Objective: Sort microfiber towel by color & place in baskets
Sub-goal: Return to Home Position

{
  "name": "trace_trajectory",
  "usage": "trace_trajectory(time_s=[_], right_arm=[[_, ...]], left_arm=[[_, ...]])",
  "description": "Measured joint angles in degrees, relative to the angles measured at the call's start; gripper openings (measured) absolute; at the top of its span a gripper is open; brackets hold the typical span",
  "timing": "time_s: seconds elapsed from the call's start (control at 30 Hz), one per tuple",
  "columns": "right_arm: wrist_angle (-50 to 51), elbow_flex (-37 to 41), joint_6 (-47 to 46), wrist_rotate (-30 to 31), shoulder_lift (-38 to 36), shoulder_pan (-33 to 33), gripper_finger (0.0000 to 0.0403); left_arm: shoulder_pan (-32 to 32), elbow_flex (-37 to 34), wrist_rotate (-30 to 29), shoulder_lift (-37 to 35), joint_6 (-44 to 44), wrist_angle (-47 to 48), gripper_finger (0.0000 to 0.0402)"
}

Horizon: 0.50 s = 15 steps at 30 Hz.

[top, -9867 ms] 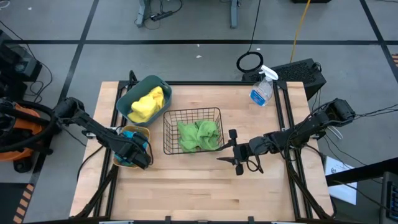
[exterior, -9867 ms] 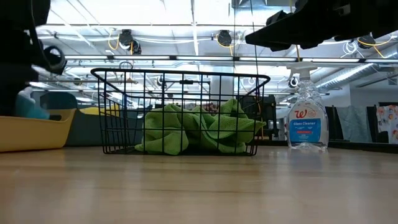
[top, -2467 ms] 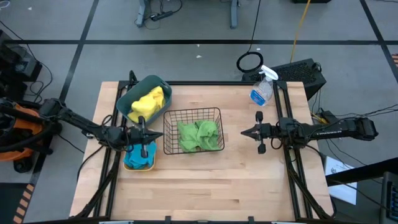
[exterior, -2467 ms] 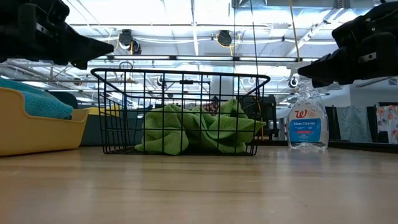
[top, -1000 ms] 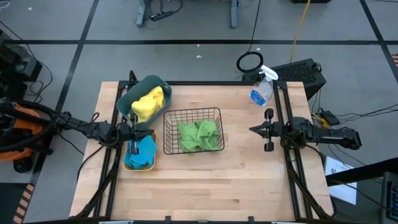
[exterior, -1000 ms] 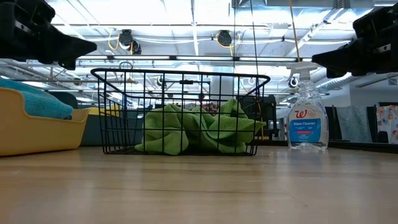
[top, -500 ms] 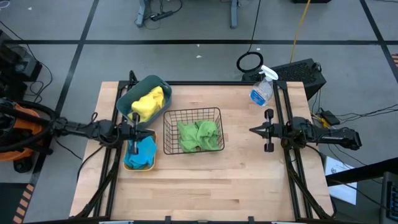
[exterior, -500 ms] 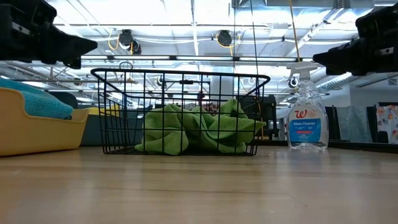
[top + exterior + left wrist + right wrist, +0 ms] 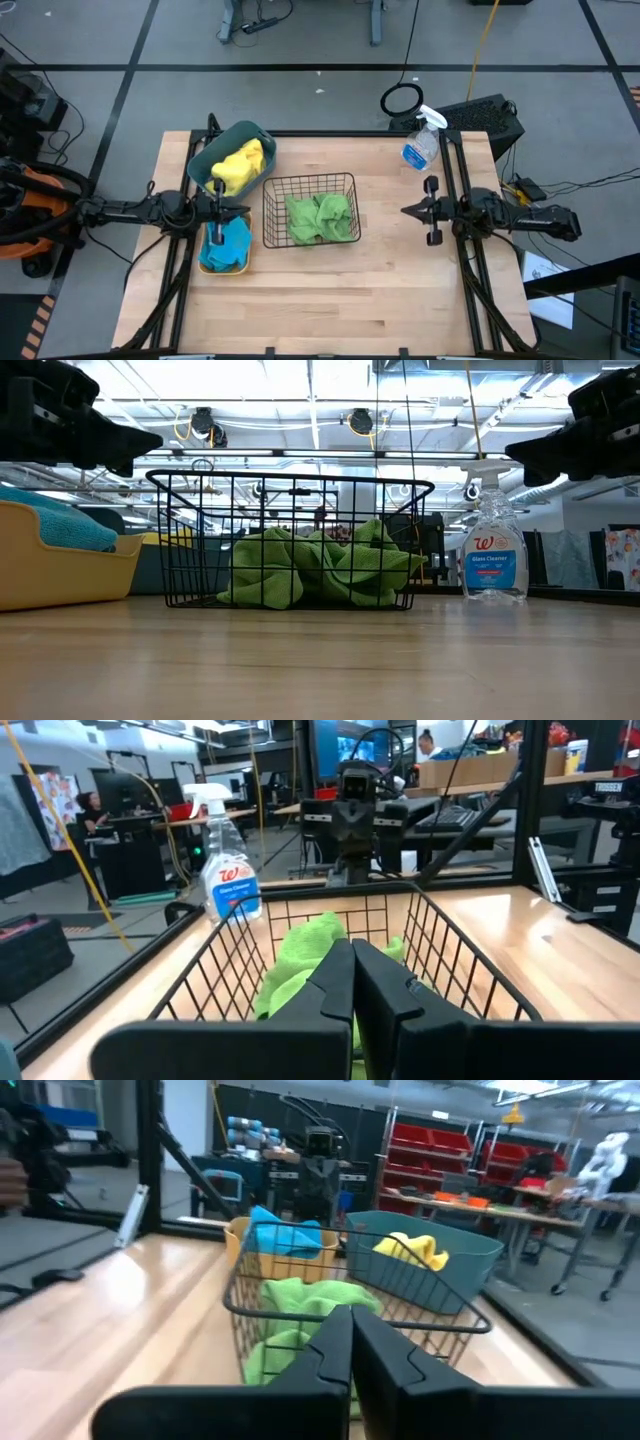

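The 3 baskets sit on the pale wooden table [image 9: 330, 300], and the black wire-grid basket [image 9: 310, 178], near the table's middle, holds crumpled green microfiber towels [image 9: 320, 216]. To that basket's left and farther back stands the teal plastic rectangular tub [image 9: 200, 165] with a yellow microfiber towel [image 9: 238, 166] in it. Just left of the wire basket, in front of the tub, is the shallow yellow-orange plastic bin [image 9: 203, 267], with a blue microfiber towel [image 9: 232, 245] inside. The left gripper [image 9: 240, 212] hangs over the bin's back edge, pointing at the wire basket, its 2 fingers [image 9: 335, 982] pressed together on nothing. The right gripper [image 9: 406, 210] hangs well to the wire basket's right, facing it, fingers [image 9: 335, 1342] likewise pressed together and empty. A clear plastic spray bottle [image 9: 422, 143] stands behind and right of the wire basket.
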<state>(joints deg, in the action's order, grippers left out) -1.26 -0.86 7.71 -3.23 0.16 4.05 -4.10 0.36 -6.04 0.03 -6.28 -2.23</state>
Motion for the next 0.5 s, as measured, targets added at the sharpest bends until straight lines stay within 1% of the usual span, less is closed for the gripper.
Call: trace_trajectory(time_s=[0.17,0.37,0.5], right_arm=[[0.0,0.0,-1.0,0.0,0.2,-1.9,0.0],[0.1,0.0,-2.0,0.2,0.6,-2.3,0.0],[0.1,0.0,-3.1,0.2,1.5,-3.2,0.0]], left_arm=[[0.0,0.0,0.0,0.0,0.1,0.0,0.0003],[0.0,0.0,0.4,0.0,4.1,0.5,0.0003],[0.0,0.0,1.3,0.0,4.7,0.7,0.0003]])
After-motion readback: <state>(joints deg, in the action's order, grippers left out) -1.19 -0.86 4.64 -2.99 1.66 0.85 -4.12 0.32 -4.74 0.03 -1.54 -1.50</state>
